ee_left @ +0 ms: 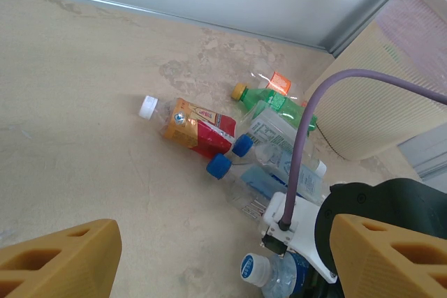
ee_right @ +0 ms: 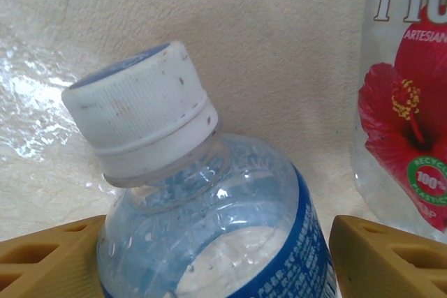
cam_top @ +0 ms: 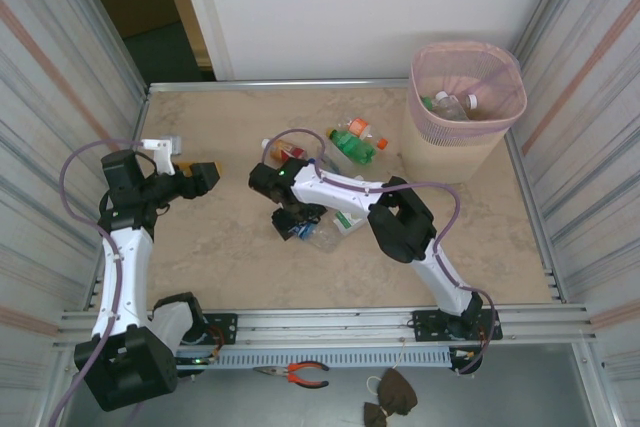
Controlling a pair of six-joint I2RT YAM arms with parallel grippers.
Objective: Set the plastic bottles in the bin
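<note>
Nearest in the top view, red-handled pliers (cam_top: 300, 374) lie on the near ledge in front of the arm bases. On the table (cam_top: 230, 257) beyond, the left gripper (cam_top: 203, 177) hangs over the left side, well apart from everything else. The right gripper (cam_top: 295, 222) is down at the near end of the plastic bottles (cam_top: 340, 162), which are scattered around the table's middle. The bin (cam_top: 450, 147) stands upright in the far right corner, with a few bottles already inside it.

In the left wrist view, that claw's two yellow fingers (ee_left: 63, 259) stand wide apart with nothing between them. Beyond lie a red-and-yellow labelled bottle (ee_left: 199, 129) with a white cap, two clear bottles with blue caps touching it, and a green bottle (ee_left: 276, 106) farther off, near the bin's wall. A white-and-blue cap pokes up beside the right arm's purple cable (ee_left: 307, 123).

In the right wrist view, a clear blue-labelled bottle (ee_right: 209, 228) with a scuffed white cap sits between the yellow fingers (ee_right: 391, 259), one on each side of its shoulder. I cannot tell whether they press on it. To its right lies a clear bottle with a red hibiscus label (ee_right: 405, 109).
</note>
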